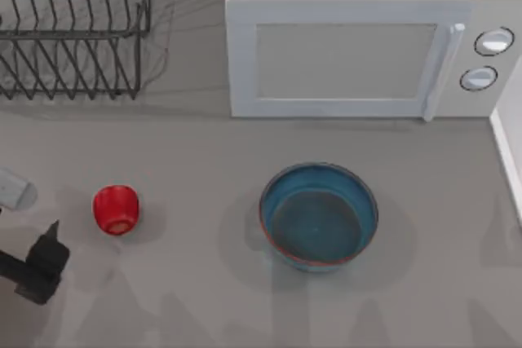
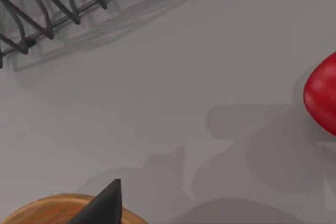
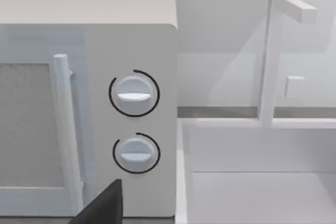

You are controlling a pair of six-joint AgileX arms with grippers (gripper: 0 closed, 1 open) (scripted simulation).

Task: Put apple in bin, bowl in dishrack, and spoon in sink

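the dark fingertip of the left gripper sits closest to the left wrist camera, with a round orange-brown wooden object just behind it; what that object is cannot be told. from above, the left gripper hovers low at the left edge of the table, near the apple and apart from it, and holds nothing that can be seen. whether its jaws are wide or narrow cannot be told.

the white microwave is the biggest thing here, standing at the back of the table from the middle to the right, door closed, a vertical handle and two round dials on its right part. the dishrack comes next, at the back left, dark wire with slanted prongs and nothing in it. a white sink with a tall faucet lies just beside the microwave's right side in the right wrist view, where a dark fingertip of the right gripper pokes in; its opening cannot be told.

the bowl stands upright on the table in front of the microwave, right of centre, blue inside and nothing in it. the apple rests on the table at the left, well apart from the bowl, in front of the dishrack. a small pale grey part of the left gripper shows at the left edge, partly cut off.
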